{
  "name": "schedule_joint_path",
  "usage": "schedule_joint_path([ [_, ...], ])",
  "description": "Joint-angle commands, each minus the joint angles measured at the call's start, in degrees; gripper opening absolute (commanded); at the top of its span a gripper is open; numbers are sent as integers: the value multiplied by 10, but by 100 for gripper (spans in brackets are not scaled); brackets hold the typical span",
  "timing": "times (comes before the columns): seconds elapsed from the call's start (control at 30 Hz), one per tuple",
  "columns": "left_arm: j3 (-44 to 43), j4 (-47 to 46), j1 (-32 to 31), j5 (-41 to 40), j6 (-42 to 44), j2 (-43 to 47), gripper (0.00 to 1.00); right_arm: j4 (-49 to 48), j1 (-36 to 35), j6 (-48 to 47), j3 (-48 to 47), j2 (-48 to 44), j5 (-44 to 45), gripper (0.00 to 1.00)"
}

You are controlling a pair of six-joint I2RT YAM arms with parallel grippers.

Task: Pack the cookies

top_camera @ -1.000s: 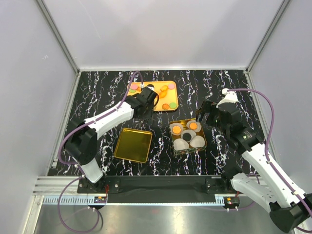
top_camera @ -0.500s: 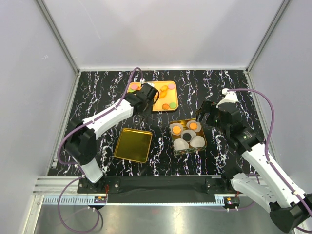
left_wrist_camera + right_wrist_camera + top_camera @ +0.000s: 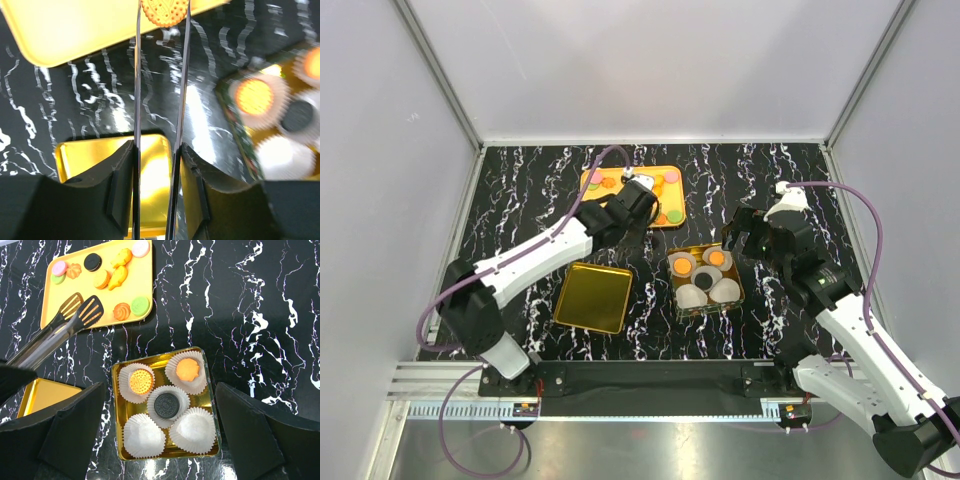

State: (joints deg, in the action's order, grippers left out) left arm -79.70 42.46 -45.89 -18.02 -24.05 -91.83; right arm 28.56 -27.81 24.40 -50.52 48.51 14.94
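My left gripper (image 3: 636, 202) (image 3: 157, 150) is shut on metal tongs (image 3: 75, 317), whose slotted tips hang over the near edge of the yellow tray (image 3: 642, 178) (image 3: 55, 295). Several cookies lie on the tray. A round orange cookie (image 3: 165, 10) shows between the tong blades; I cannot tell whether it is gripped. My right gripper (image 3: 745, 238) (image 3: 160, 400) is open and empty above the gold tin (image 3: 736, 296) (image 3: 116, 415). The tin's paper cups hold a round orange cookie (image 3: 141, 382), a scalloped orange cookie (image 3: 188, 369) and a black cookie (image 3: 165, 404); two cups (image 3: 144, 436) are empty.
The gold lid (image 3: 593, 297) (image 3: 40, 392) lies flat to the left of the tin, on the black marbled table. Grey walls close in the back and both sides.
My left arm has swung right along the yellow tray, from its left end toward its middle, carrying the tongs. The right arm and the tin have not moved.
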Motion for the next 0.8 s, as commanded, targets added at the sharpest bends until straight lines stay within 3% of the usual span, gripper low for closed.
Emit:
schedule_joint_path([
  [0.0, -16, -10, -24, -19, -14, 47, 41, -16, -2, -2, -5, -1, 6, 100],
  [0.43, -20, -11, -169, -17, -59, 55, 41, -1, -2, -1, -16, -6, 27, 100],
  [0.77, -38, -24, -242, 6, -64, 16, 42, 9, -2, 1, -20, -22, 57, 100],
])
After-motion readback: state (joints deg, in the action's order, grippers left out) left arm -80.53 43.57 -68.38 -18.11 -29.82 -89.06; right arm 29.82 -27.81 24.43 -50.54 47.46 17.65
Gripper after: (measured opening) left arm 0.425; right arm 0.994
